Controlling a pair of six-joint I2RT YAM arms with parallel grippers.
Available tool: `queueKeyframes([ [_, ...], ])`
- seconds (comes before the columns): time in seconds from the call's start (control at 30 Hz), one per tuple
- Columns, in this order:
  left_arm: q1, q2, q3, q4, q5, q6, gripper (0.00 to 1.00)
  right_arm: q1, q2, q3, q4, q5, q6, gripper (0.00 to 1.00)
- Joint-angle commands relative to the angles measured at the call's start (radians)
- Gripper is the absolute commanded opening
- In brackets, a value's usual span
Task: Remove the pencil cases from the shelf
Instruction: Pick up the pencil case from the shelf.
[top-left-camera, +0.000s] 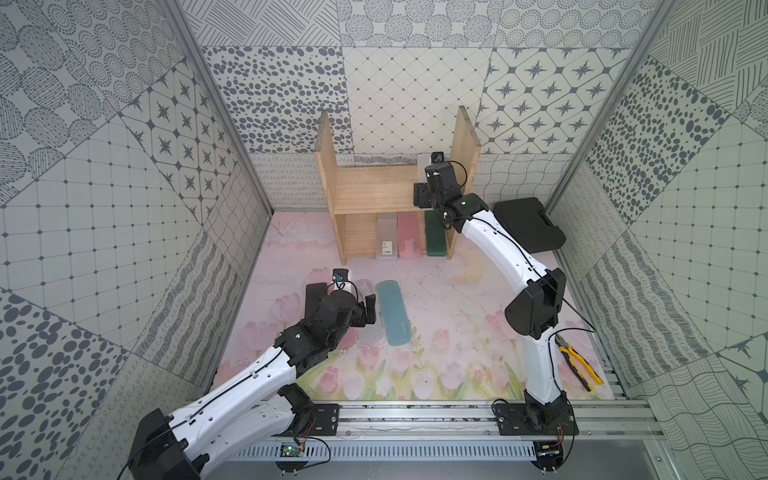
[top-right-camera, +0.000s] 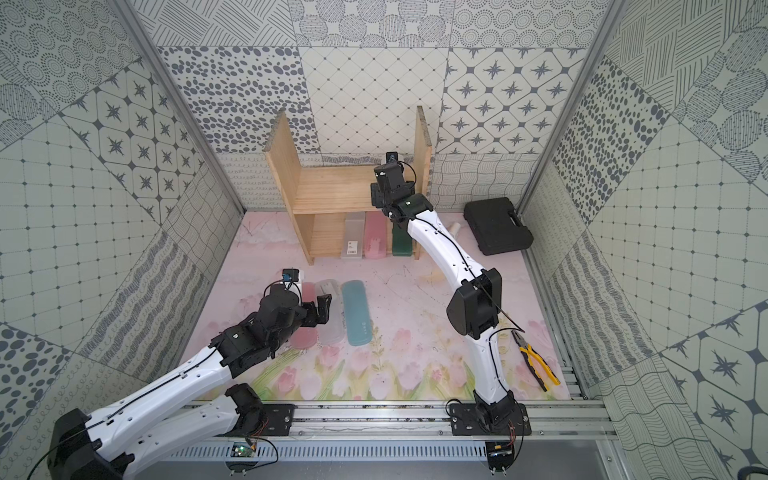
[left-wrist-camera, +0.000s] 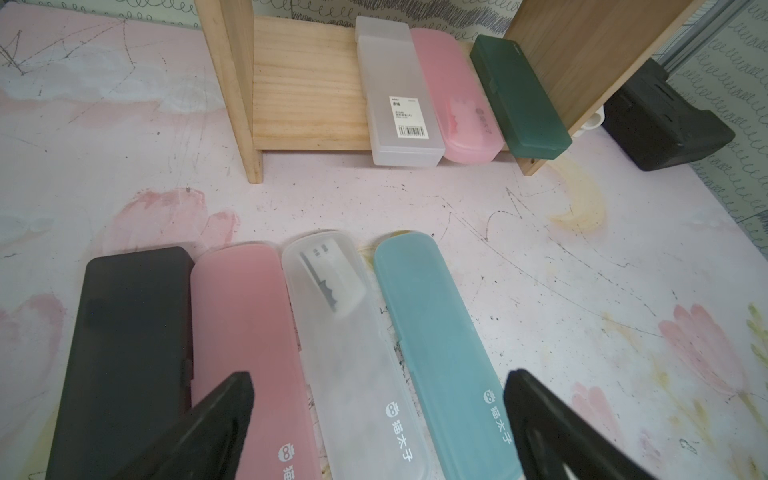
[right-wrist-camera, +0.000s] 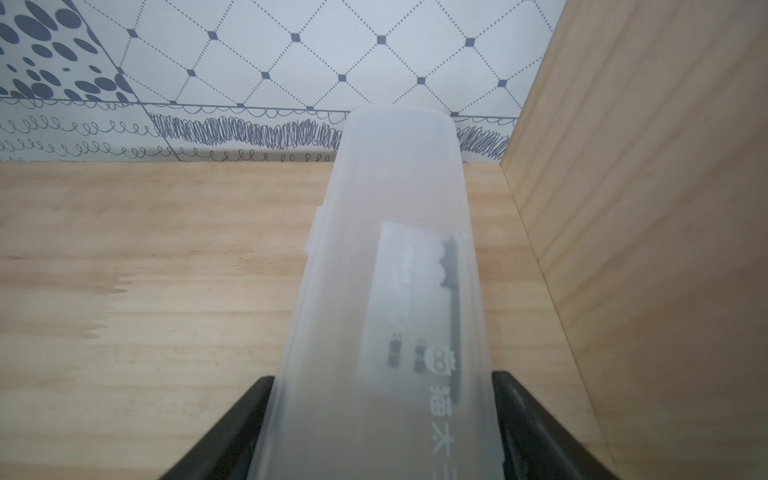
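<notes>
The pine shelf (top-left-camera: 374, 187) stands at the back of the mat. On its upper board lies a frosted clear pencil case (right-wrist-camera: 395, 187), close to the right side panel. My right gripper (right-wrist-camera: 382, 376) is shut on this case, one finger against each long side. The lower board holds a labelled clear case (top-left-camera: 386, 237), a pink case (top-left-camera: 408, 235) and a dark green case (top-left-camera: 435, 235). Black (left-wrist-camera: 129, 332), pink (left-wrist-camera: 245, 316), clear (left-wrist-camera: 345, 332) and blue (left-wrist-camera: 440, 332) cases lie side by side on the mat. Above them hangs my left gripper (left-wrist-camera: 380, 374), open and empty.
A big black tool case (top-left-camera: 528, 224) lies right of the shelf, with a small white cylinder (top-right-camera: 455, 228) between them. Yellow-handled pliers (top-left-camera: 579, 365) rest at the mat's right edge. Patterned walls close in three sides; a metal rail (top-left-camera: 415, 419) runs along the front.
</notes>
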Motion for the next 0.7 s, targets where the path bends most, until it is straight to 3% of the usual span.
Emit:
queueKeyframes([
  [0.0, 0.001, -0.004, -0.005, 0.037, -0.005, 0.015, 0.99, 0.009, -0.070, -0.061, -0.032, -0.045, 0.035, 0.75],
  [0.67, 0.001, 0.000, -0.010, 0.040, -0.018, 0.015, 0.99, 0.050, -0.545, -0.629, 0.144, -0.136, 0.044, 0.76],
])
